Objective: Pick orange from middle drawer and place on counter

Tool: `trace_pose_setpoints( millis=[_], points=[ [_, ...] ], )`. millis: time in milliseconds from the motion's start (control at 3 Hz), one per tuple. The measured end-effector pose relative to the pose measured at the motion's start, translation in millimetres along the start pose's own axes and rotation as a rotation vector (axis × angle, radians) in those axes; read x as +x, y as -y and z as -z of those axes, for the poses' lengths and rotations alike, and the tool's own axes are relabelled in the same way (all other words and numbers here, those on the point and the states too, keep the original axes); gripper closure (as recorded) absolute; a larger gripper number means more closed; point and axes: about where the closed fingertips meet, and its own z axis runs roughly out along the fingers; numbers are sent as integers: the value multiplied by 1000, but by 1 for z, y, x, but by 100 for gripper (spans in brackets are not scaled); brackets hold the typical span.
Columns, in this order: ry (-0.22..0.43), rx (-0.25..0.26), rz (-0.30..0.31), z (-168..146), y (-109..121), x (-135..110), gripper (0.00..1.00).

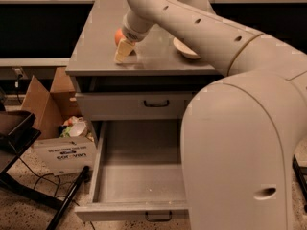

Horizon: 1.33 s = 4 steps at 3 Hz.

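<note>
The orange rests on the counter near its left front part, half hidden behind my wrist. My gripper reaches down to the counter right in front of the orange, touching or almost touching it. The middle drawer is pulled wide open below, and nothing shows inside it. My large white arm fills the right side of the view.
A white bowl sits on the counter to the right of the gripper. A shallower partly open drawer is above the wide-open drawer. An open cardboard box with clutter and a black stand are on the floor at the left.
</note>
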Motion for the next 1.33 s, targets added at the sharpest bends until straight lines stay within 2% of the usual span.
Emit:
trace_pose_setpoints(
  millis=[667, 1000, 1333],
  points=[
    [0, 0, 0, 6, 4, -4, 0],
    [52, 49, 14, 29, -2, -11, 0],
    [182, 188, 28, 120, -12, -28, 18]
  ],
)
